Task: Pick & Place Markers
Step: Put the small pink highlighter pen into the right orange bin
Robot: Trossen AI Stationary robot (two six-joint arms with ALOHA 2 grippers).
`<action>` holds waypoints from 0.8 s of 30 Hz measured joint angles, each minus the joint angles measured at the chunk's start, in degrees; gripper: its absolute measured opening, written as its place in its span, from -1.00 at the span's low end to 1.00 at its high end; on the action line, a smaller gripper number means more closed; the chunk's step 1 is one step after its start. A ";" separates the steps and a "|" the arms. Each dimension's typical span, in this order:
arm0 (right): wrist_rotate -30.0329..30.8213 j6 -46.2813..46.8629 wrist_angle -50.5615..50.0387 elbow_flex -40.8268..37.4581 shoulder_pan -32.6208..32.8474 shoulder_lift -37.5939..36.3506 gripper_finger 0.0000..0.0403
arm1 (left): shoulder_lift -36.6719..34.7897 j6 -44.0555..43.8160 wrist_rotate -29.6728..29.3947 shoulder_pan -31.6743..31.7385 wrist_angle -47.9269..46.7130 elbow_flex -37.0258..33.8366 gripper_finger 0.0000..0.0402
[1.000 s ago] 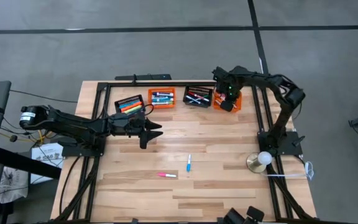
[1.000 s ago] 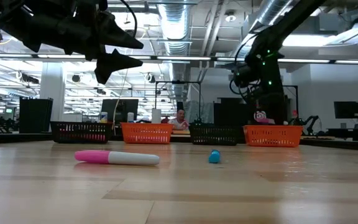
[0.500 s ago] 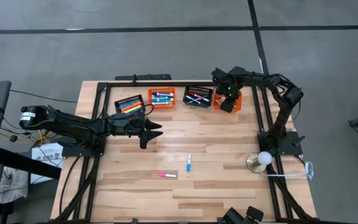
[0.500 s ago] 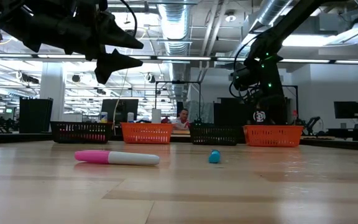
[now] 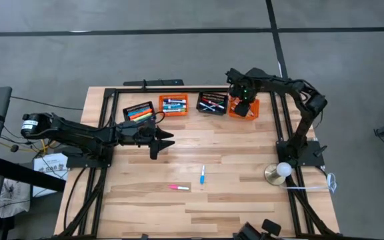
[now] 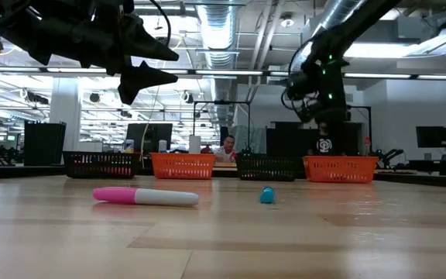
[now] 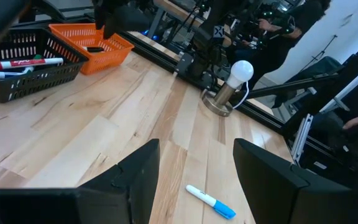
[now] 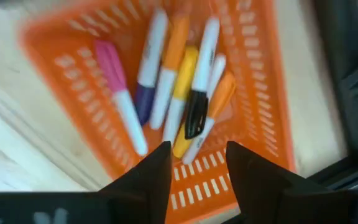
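Note:
Two markers lie flat on the wooden table: a pink one and a blue one. Along the far edge stands a row of orange and black baskets. My right gripper hangs open, pointing down, just above the far-right orange basket, where several markers lie, a black one on top. My left gripper hovers open, nearly level, well above the table's left middle.
The row also holds a black basket, an orange one and a black one, all with markers. A bulb on a round base stands at the right edge. Bare wood lies around the two loose markers.
My right gripper has opened above the far-right orange basket and stayed over it. My left arm has kept still, and the two loose markers have not moved.

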 joint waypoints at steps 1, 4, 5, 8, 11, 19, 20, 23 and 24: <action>-0.10 0.10 0.14 0.46 0.24 -0.71 -0.30 | 0.00 0.00 0.00 -0.01 0.00 0.00 0.02; -0.95 0.91 0.92 1.48 1.23 -4.28 -0.37 | 0.00 0.01 0.00 -0.01 0.00 0.00 0.02; -1.63 1.20 1.67 1.50 1.50 -5.85 -0.39 | 0.00 0.00 0.00 -0.01 0.02 0.00 0.02; -5.32 2.73 3.74 1.50 2.48 -11.34 -0.43 | 0.00 0.00 0.00 -0.01 0.02 0.00 0.02; -10.27 3.94 5.12 1.50 3.72 -17.42 -0.44 | 0.00 0.00 0.00 -0.01 0.02 0.00 0.02; -21.81 5.34 7.00 0.40 9.62 -33.49 -0.44 | 0.00 0.00 0.00 -0.01 0.03 0.00 0.02; -23.38 5.32 7.40 0.03 10.50 -35.48 -0.44 | 0.00 0.00 0.00 -0.01 0.04 0.00 0.02; -25.59 7.18 10.01 -1.72 12.95 -41.37 -0.44 | 0.00 -0.04 0.00 -0.01 0.07 0.00 0.02; -25.55 8.32 11.51 -2.71 13.80 -43.43 -0.44 | 0.00 -0.07 0.02 -0.01 0.10 0.00 0.02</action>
